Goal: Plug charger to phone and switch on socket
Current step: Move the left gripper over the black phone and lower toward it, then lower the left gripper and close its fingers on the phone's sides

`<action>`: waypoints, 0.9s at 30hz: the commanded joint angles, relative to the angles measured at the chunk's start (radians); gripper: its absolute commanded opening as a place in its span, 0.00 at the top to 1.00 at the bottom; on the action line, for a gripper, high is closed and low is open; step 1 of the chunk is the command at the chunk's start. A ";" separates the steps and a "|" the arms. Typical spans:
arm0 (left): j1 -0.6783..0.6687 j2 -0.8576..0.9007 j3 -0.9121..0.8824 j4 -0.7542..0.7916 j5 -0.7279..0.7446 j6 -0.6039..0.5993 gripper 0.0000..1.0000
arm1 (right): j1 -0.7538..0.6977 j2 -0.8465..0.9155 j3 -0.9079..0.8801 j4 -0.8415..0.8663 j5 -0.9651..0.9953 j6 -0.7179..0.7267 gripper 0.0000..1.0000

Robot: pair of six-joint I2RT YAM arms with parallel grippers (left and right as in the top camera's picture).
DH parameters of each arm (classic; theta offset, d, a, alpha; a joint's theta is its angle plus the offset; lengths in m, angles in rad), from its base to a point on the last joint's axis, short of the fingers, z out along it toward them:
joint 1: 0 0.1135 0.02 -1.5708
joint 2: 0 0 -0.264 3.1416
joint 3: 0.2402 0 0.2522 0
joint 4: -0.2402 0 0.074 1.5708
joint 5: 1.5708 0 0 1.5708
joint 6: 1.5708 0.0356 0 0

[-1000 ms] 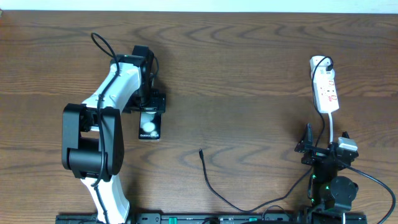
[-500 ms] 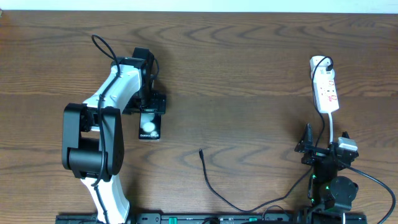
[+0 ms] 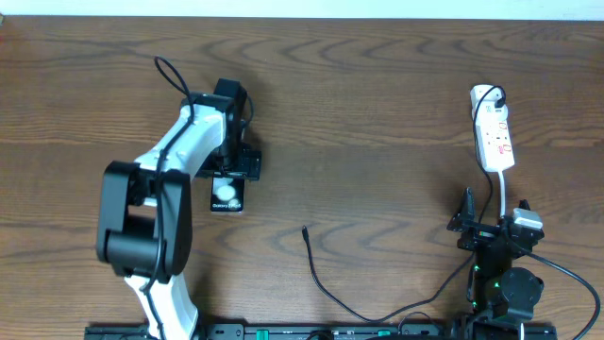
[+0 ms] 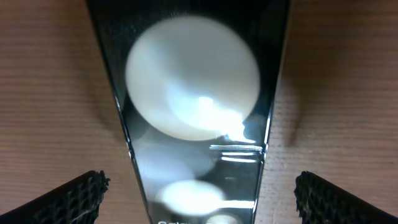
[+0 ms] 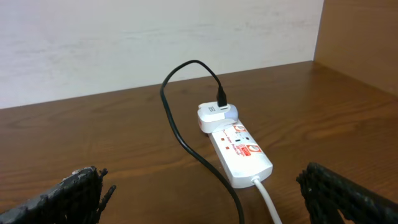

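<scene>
The left tool (image 4: 199, 198) stands fully spread astride the phone (image 3: 226, 195) on the desk (image 3: 377, 113), gripping nothing. The right tool (image 5: 214, 196) is fully spread, empty, facing the socket (image 5: 239, 152). The charger (image 3: 306, 232) tip lies loose mid-desk, well apart from the phone.

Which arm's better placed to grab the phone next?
Left. Its open gripper hangs right over the phone, fingers either side of it. The right gripper, also open, sits near the socket, far from the phone.
</scene>
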 commanded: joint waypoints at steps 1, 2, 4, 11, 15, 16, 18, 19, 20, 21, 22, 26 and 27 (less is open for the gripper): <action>0.002 -0.111 -0.039 0.039 -0.006 -0.006 0.02 | -0.004 -0.004 -0.001 -0.005 0.006 -0.005 0.01; 0.002 -0.139 -0.056 0.062 -0.006 -0.009 0.02 | -0.004 -0.004 -0.001 -0.004 0.006 -0.005 0.01; 0.002 -0.206 -0.102 0.119 -0.007 -0.012 0.02 | -0.004 -0.004 -0.001 -0.004 0.006 -0.005 0.01; 0.005 -0.229 -0.148 0.145 -0.006 -0.013 0.02 | -0.004 -0.004 -0.001 -0.004 0.006 -0.005 0.01; 0.005 -0.219 -0.158 0.158 -0.006 -0.013 0.02 | -0.004 -0.004 -0.001 -0.004 0.006 -0.005 0.01; 0.005 -0.218 -0.158 0.166 -0.006 -0.013 0.02 | -0.004 -0.004 -0.001 -0.004 0.006 -0.005 0.01; 0.005 -0.216 -0.158 0.179 -0.006 -0.013 0.02 | -0.004 -0.004 -0.001 -0.004 0.006 -0.005 0.01; 0.005 -0.216 -0.158 0.183 -0.006 -0.013 0.02 | -0.004 -0.004 -0.001 -0.005 0.006 -0.005 0.01; 0.005 -0.216 -0.158 0.186 -0.006 -0.013 0.02 | -0.004 -0.004 -0.001 -0.004 0.006 -0.005 0.01; 0.005 -0.216 -0.158 0.189 -0.006 -0.013 0.02 | -0.004 -0.004 -0.001 -0.004 0.006 -0.005 0.01; 0.005 -0.216 -0.158 0.189 -0.006 -0.013 0.02 | -0.004 -0.004 -0.001 -0.004 0.006 -0.005 0.01; 0.005 -0.211 -0.158 0.185 -0.006 -0.013 0.02 | -0.004 -0.004 -0.001 -0.004 0.006 -0.005 0.01; 0.005 -0.207 -0.158 0.185 -0.006 -0.013 0.02 | -0.004 -0.004 -0.001 -0.004 0.006 -0.005 0.01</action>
